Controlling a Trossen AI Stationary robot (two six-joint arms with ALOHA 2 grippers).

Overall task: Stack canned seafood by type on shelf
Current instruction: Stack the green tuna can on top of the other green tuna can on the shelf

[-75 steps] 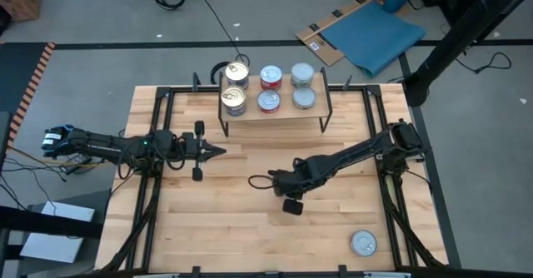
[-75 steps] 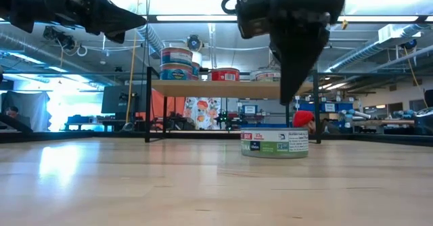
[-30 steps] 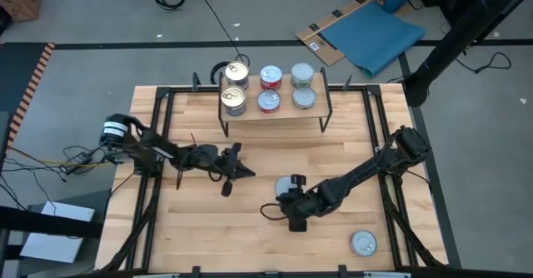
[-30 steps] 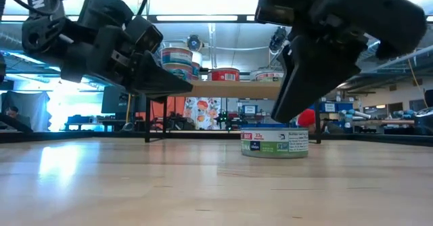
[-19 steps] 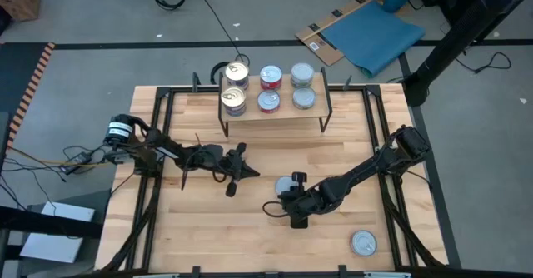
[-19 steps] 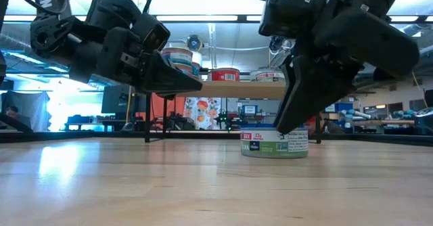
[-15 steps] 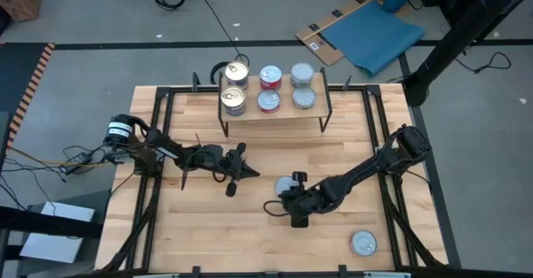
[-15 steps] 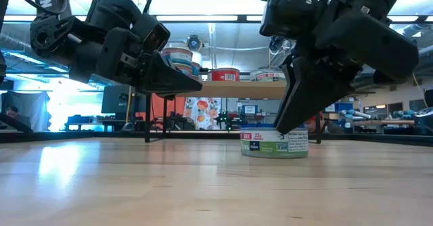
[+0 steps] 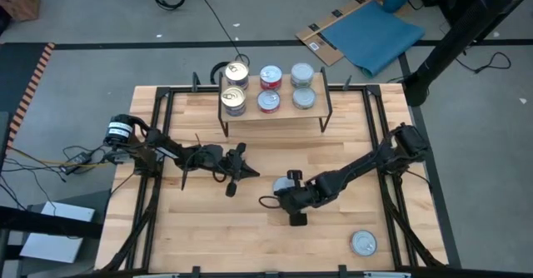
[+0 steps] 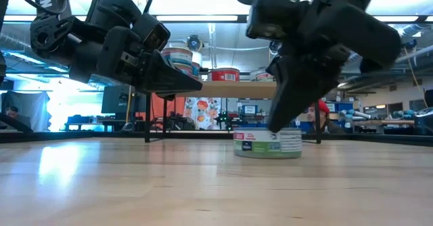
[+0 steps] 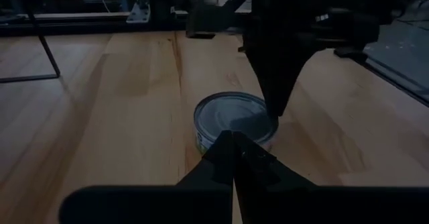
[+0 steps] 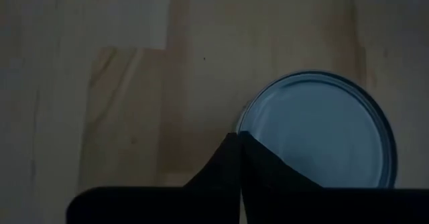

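Observation:
A silver-topped tin [image 9: 291,177] [image 10: 268,143] of canned seafood stands flat on its bottom in the middle of the table. My right gripper [image 9: 287,188] [image 12: 238,138] is shut, with its tips at this tin's rim. My left gripper [image 9: 254,176] [image 11: 233,135] is shut and hovers above the table to the tin's left, pointing at it without touching. The shelf [image 9: 275,116] stands at the far edge and carries several tins [image 9: 269,88] in three columns: gold-topped, red-sided and silver-topped. My right gripper meets the tin with its shut fingertips [image 10: 274,127] at the top rim [image 12: 240,125], on the tin's near side. The fingers slant down from the table's right and near side. The tin stays flat on the table [image 10: 203,185].
Another silver-topped tin [image 9: 363,244] lies near the table's front right corner. The table's black frame rails [image 9: 158,145] run along its left and right sides. Bare wood lies between the shelf and the two grippers.
My right gripper has swung a little toward the table's left, and the tin under its tips has slid a short way left along the table, staying flat. My left gripper has come down and toward the tin.

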